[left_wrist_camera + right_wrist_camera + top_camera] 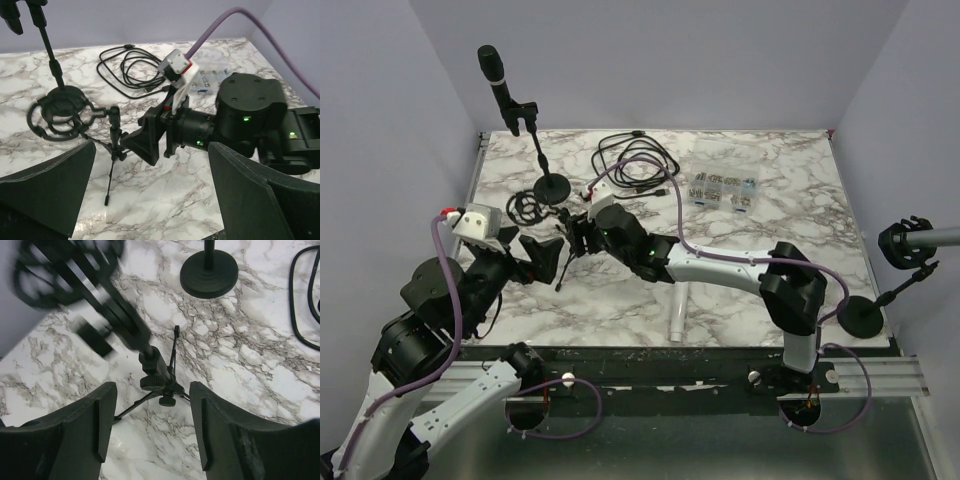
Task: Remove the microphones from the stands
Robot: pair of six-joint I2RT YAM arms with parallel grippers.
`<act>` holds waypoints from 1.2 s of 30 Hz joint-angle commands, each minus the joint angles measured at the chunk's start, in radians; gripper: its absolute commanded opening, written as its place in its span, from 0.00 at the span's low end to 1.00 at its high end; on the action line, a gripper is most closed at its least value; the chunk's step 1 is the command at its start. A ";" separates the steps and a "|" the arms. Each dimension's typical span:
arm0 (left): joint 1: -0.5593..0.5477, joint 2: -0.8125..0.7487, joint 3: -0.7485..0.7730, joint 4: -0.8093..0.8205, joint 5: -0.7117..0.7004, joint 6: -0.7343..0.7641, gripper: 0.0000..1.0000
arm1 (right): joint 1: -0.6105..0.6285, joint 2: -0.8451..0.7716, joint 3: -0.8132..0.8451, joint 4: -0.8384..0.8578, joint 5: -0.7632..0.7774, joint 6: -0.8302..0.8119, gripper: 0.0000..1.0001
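The black handheld microphone (492, 66) sits clipped atop the black round-based stand (552, 188), tilted up and left; nearer than that stand's base, the left fingers (45, 190) gape wide, holding nothing; just right of them, the right fingers (75, 430) stand apart, a small black tripod (159, 385) between them.

Nothing readable is showing in any of the views: no words, brand names, numbers or signs are coming through clearly. The small packets (722, 190) lying near the far edge of the surface (790, 220), toward its right corner, are appearing too small to tell whether any print is standing on them.
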 commanded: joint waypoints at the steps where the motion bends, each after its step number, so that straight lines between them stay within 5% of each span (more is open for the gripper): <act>1: 0.005 0.060 -0.002 -0.025 -0.049 -0.040 0.99 | 0.002 -0.118 -0.051 0.028 -0.044 0.035 0.70; 14: 0.050 0.259 0.053 -0.036 -0.024 -0.096 0.99 | -0.001 -0.400 -0.336 0.024 -0.031 0.081 0.76; 22: 0.190 0.465 0.040 0.049 0.355 -0.213 0.98 | -0.019 -0.640 -0.582 -0.018 0.128 0.082 0.77; 28: 0.182 0.753 0.067 0.188 0.478 -0.258 0.88 | -0.036 -0.825 -0.741 -0.032 0.205 0.085 0.78; 36: 0.182 1.169 0.248 0.179 0.431 -0.289 0.84 | -0.044 -0.998 -0.861 -0.040 0.219 0.094 0.78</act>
